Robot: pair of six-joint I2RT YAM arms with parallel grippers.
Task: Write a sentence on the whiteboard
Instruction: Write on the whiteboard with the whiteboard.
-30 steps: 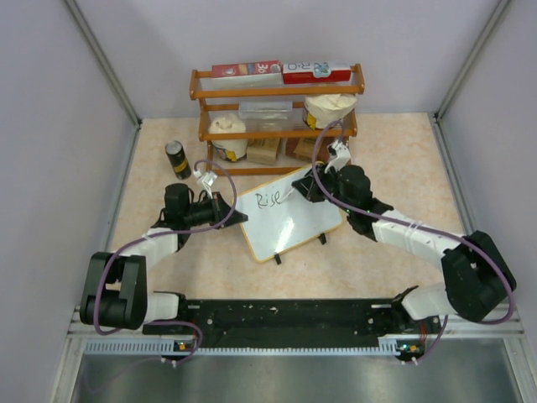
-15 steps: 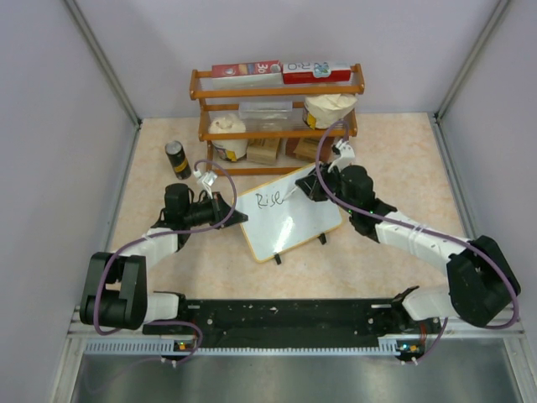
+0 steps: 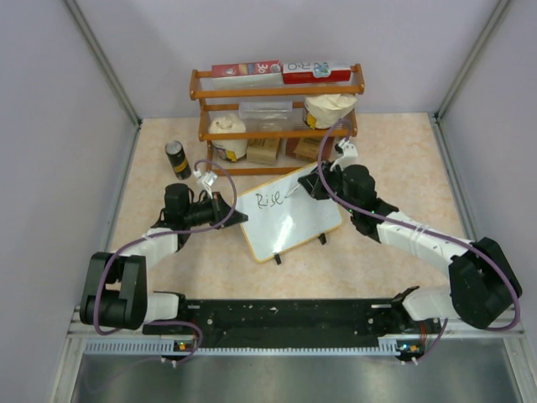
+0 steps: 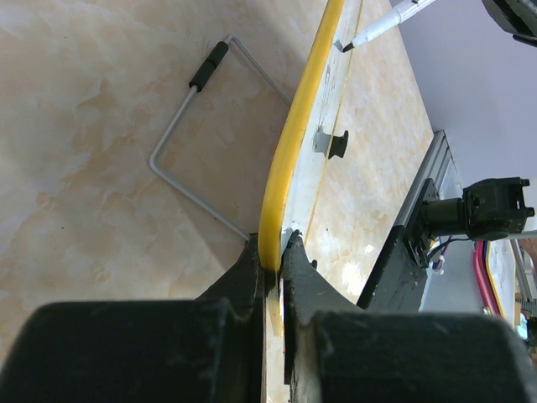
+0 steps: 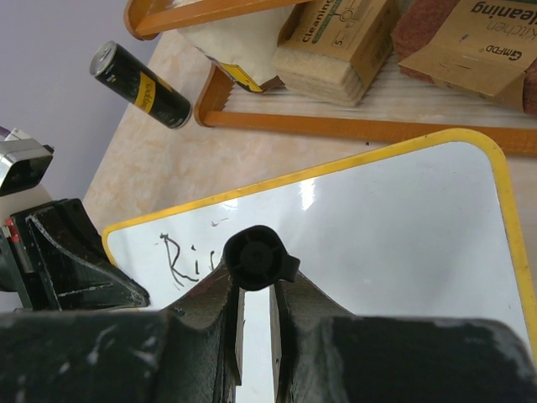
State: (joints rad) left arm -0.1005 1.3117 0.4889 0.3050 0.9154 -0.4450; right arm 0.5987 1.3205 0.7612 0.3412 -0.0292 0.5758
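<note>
The whiteboard (image 3: pixel 294 222) leans tilted mid-table, its frame yellow in the wrist views (image 4: pixel 289 159) (image 5: pixel 394 235). The sentence (image 3: pixel 268 200) reads only "Rise" in black; the right wrist view shows "Ri" (image 5: pixel 180 256), the rest hidden behind the marker. My left gripper (image 3: pixel 231 210) is shut on the board's left edge (image 4: pixel 277 252). My right gripper (image 3: pixel 310 186) is shut on a black marker (image 5: pixel 254 259), seen end-on. The marker's tip (image 4: pixel 382 23) is at the board face just right of the word.
A wooden rack (image 3: pixel 277 109) with boxes, bags and sponges stands close behind the board. A black can (image 3: pixel 177 158) stands left of it (image 5: pixel 138 84). The board's wire stand (image 4: pixel 180 159) lies on the table behind it. White walls close in both sides.
My right gripper and the marker have shifted slightly right and away along the first line. The left gripper and the board have stayed put.
</note>
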